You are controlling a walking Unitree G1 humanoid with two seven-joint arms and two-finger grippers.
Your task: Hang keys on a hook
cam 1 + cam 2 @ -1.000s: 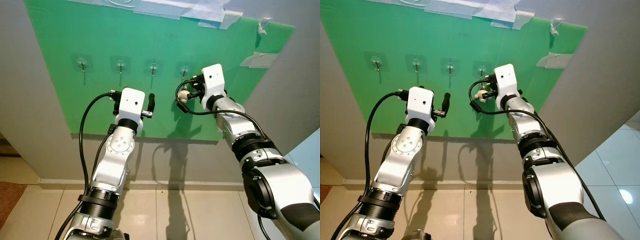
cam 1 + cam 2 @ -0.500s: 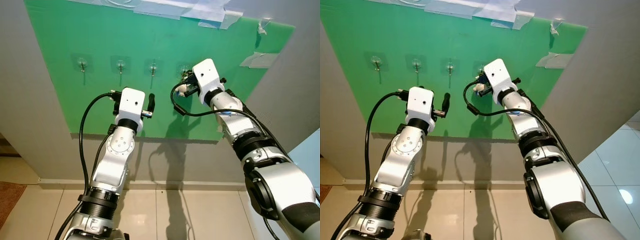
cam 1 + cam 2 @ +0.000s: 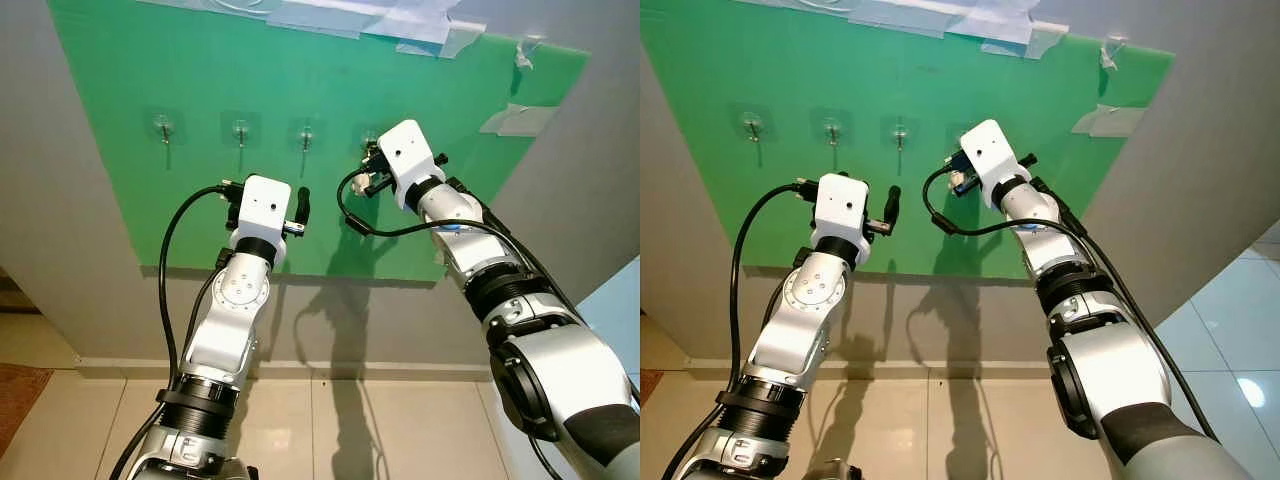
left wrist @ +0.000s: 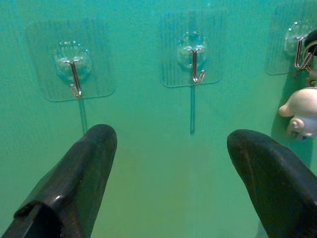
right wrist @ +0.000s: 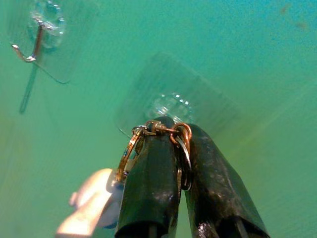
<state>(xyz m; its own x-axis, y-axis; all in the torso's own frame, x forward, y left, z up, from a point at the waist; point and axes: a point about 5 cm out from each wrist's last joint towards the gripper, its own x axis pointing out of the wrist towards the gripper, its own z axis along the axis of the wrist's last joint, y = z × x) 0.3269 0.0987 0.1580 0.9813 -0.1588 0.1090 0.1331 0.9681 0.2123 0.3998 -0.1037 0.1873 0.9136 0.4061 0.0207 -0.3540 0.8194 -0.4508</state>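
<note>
The right gripper [image 5: 173, 163] clenched brass-coloured key rings [image 5: 148, 136] (light, dangling, best pinched by the ring) against the rightmost clear adhesive hook [image 5: 171, 106]; beside it, the left gripper [image 4: 168, 163] hung released.

Fourth hook [image 5: 171, 106]: metal hook visible beside the right pincer [image 5: 181, 148] fingertips; its clear pad shows too.
Keyring charm [image 4: 303, 111]: cut off by the picture's edge.
Keys [image 5: 153, 144]: mostly hidden between the fingers.

Green board [image 3: 300, 90], clear ribbed hooks [image 4: 191, 48], copper-gold key rings [image 5: 153, 144], cream-white charm [image 4: 303, 111].
</note>
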